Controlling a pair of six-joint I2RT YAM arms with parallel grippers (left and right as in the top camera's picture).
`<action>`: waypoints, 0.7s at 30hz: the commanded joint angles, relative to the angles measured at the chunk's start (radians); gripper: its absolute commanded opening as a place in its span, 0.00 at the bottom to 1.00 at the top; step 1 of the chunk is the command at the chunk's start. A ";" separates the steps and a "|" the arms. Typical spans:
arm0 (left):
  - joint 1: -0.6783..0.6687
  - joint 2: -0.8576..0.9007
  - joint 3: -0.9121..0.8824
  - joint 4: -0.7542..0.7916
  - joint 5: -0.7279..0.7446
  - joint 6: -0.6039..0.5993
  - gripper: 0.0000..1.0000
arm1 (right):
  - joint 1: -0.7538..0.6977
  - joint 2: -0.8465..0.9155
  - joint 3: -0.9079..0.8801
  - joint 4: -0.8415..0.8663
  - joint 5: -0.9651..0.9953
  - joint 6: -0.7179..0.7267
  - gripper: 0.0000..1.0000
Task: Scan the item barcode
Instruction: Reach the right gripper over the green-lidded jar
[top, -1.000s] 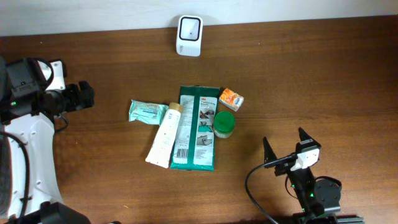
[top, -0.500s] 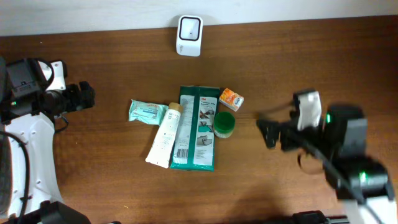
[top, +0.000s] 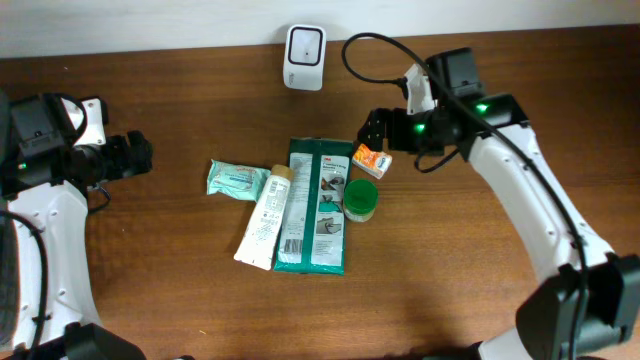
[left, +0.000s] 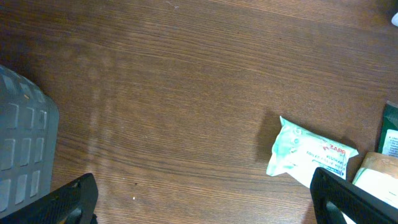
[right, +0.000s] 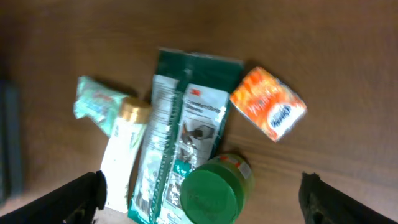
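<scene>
Right arm (top: 530, 195) swung near diagonally lying orange packet (top: 371, 159).

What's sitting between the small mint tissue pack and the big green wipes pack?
A white tube, lying lengthwise along the wipes pack edge, beside the tissue pack; clearest in the overhead view.

The table (top: 180, 290) is showing matt grained wood; the wipes pack (top: 318, 205) and jar lid (top: 361, 198) are showing glossy, smooth plastic.
</scene>
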 joint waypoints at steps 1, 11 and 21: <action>0.002 -0.002 0.001 0.002 0.011 -0.016 0.99 | 0.086 0.068 0.020 -0.030 0.177 0.259 0.92; 0.002 -0.002 0.001 0.002 0.011 -0.016 0.99 | 0.256 0.219 0.007 -0.137 0.266 0.438 0.89; 0.002 -0.002 0.001 0.002 0.011 -0.016 0.99 | 0.289 0.224 -0.063 -0.131 0.338 0.436 0.81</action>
